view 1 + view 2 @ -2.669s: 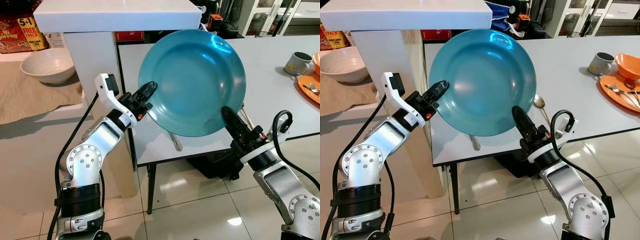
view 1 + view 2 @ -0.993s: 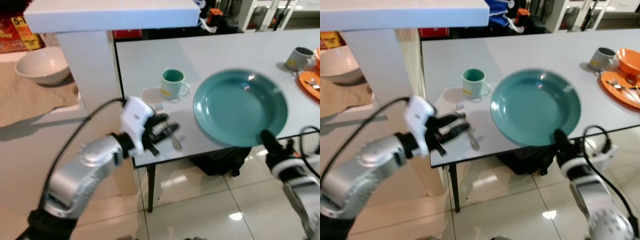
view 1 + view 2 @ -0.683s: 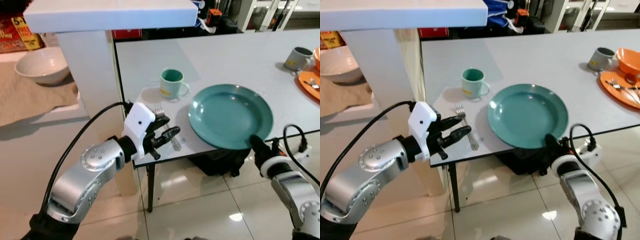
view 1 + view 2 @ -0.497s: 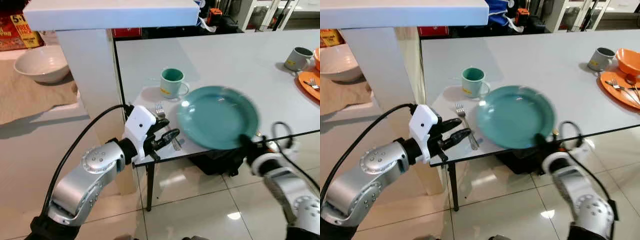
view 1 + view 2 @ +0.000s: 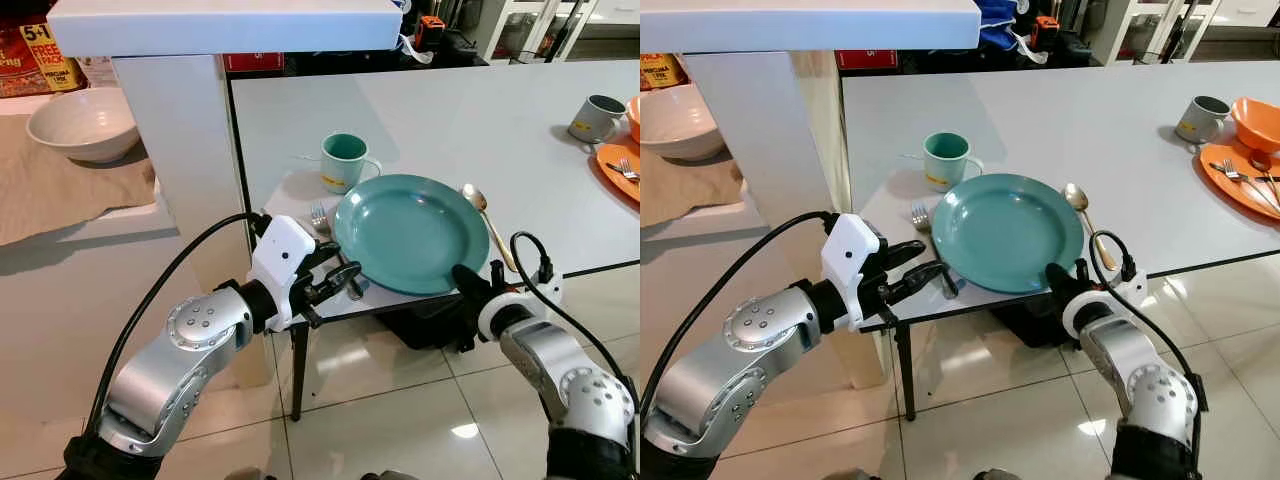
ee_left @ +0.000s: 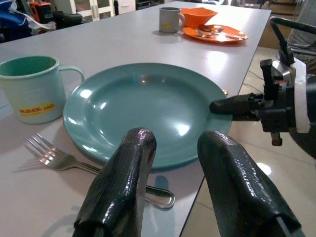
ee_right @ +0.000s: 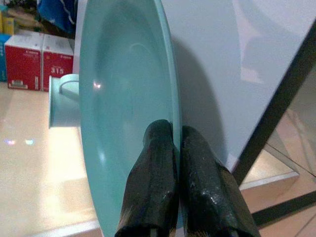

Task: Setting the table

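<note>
Now the right gripper (image 5: 462, 277) is pinching the teal plate's (image 5: 410, 232) near rim, left gripper (image 5: 335, 281) waiting open by the fork (image 5: 330, 243); lowering flat between fork and spoon (image 5: 484, 217) looks best before letting go.

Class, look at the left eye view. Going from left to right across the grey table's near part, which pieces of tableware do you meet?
fork → teal plate → spoon → grey mug
</note>
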